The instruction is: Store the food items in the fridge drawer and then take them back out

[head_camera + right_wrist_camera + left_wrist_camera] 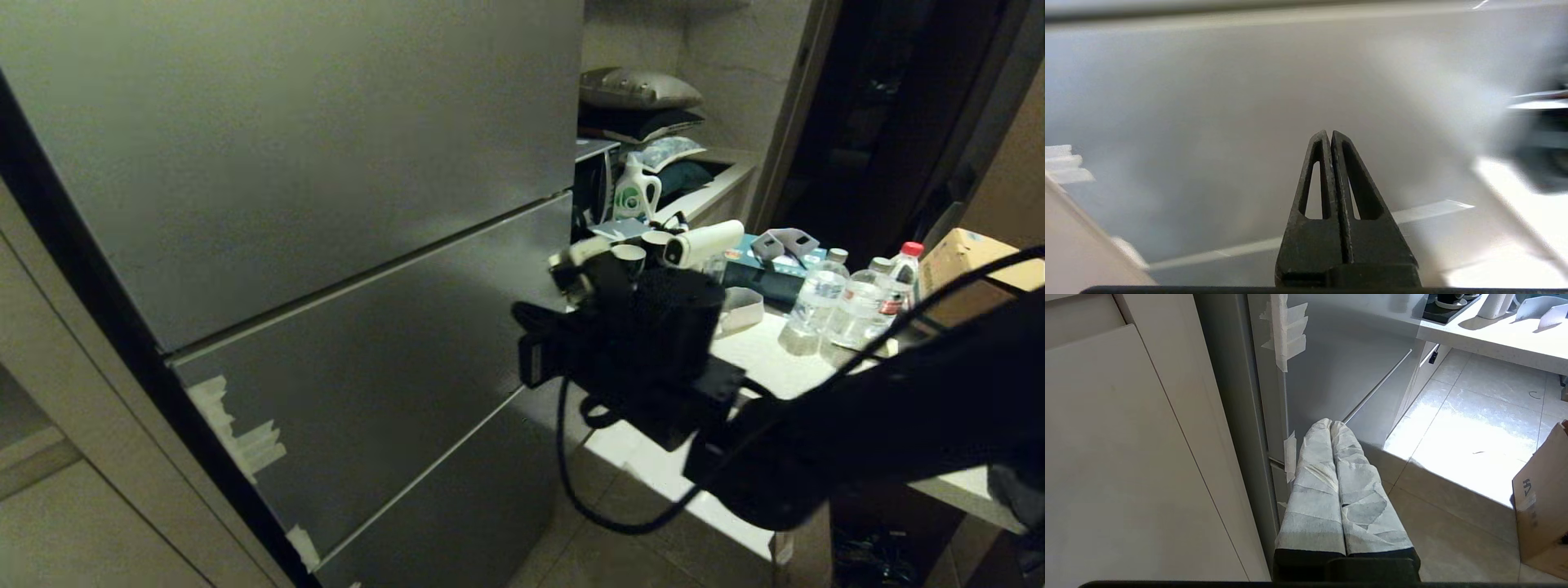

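Nearest the head camera, the robot's dark right arm (857, 425) reaches in from the right, and its right gripper (1329, 136) points at the grey front of a fridge (286, 163), its jaws pressed together with nothing between them. All the fridge doors are shut, so the fridge drawer is out of sight behind them, and neither food item can be seen in any view. Strips of whitish tape (245, 433) mark the left edge of the middle door (367, 367). The left gripper (1332, 424), its fingers wrapped in pale tape and closed on nothing, hangs low beside the fridge's left edge, near a cream cabinet (1126, 457), and appears parked. To the right, a pale surface (775, 359) carries water bottles (849, 302), a detergent jug (635, 189) and other clutter. The step in hand seems to be opening the fridge. To do it well, the right gripper should probably reach a door edge or seam squarely, since the flat front offers no visible handle, and the jaws would likely need to part or hook the edge before pulling steadily.
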Tool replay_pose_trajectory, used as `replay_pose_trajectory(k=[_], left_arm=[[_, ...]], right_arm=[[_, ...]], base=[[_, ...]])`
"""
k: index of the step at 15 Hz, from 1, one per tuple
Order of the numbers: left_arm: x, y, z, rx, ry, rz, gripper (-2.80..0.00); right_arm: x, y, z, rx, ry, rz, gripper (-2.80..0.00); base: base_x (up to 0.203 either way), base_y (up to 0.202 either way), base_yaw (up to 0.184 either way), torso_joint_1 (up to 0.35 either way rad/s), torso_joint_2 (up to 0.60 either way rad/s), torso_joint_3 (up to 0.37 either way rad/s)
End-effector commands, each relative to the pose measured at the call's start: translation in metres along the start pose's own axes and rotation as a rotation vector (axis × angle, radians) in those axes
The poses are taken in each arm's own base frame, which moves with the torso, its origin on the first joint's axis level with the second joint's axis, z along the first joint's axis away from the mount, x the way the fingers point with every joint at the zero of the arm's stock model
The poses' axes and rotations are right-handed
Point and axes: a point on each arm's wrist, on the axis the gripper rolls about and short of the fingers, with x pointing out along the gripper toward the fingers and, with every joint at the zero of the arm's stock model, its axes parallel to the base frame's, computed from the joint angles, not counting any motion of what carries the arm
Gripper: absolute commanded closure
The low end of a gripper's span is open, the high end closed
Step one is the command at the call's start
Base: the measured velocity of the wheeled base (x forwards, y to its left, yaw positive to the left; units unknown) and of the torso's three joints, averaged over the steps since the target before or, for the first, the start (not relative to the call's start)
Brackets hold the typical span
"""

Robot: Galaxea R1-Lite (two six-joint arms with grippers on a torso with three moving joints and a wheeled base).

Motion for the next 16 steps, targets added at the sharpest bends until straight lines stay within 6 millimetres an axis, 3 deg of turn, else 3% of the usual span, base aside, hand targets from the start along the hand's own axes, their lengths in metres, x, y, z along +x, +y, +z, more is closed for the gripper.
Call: replay_pose_trajectory(k=[1, 3, 5, 7, 9, 12, 16], left_arm=[[0.000, 0.000, 0.000, 0.000, 0.001, 0.000, 0.00], [0.000, 0.000, 0.000, 0.000, 0.001, -0.001, 0.00], [0.000, 0.000, 0.000, 0.000, 0.001, 0.000, 0.00], [0.000, 0.000, 0.000, 0.000, 0.001, -0.001, 0.00], [0.000, 0.000, 0.000, 0.000, 0.001, -0.001, 0.00], [0.000, 0.000, 0.000, 0.000, 0.001, 0.000, 0.00], [0.000, 0.000, 0.000, 0.000, 0.001, 0.001, 0.00]], right_arm=[[-0.104, -0.026, 0.083, -0.012, -0.149, -0.100, 0.00], [-0.182, -0.053, 0.096, -0.042, -0.147, -0.222, 0.00], [-0.255, -0.074, 0.085, -0.078, -0.103, -0.393, 0.00], [-0.320, -0.075, 0.059, -0.104, -0.058, -0.537, 0.00], [-0.368, -0.062, 0.024, -0.123, -0.050, -0.620, 0.00], [-0.405, -0.040, -0.037, -0.134, -0.042, -0.661, 0.00], [-0.412, -0.032, -0.081, -0.109, 0.051, -0.648, 0.00]], base=[[0.000, 0.000, 0.000, 0.000, 0.00, 0.000], [0.000, 0.000, 0.000, 0.000, 0.00, 0.000], [0.000, 0.000, 0.000, 0.000, 0.00, 0.000], [0.000, 0.000, 0.000, 0.000, 0.00, 0.000], [0.000, 0.000, 0.000, 0.000, 0.00, 0.000], [0.000, 0.000, 0.000, 0.000, 0.00, 0.000], [0.000, 0.000, 0.000, 0.000, 0.00, 0.000]])
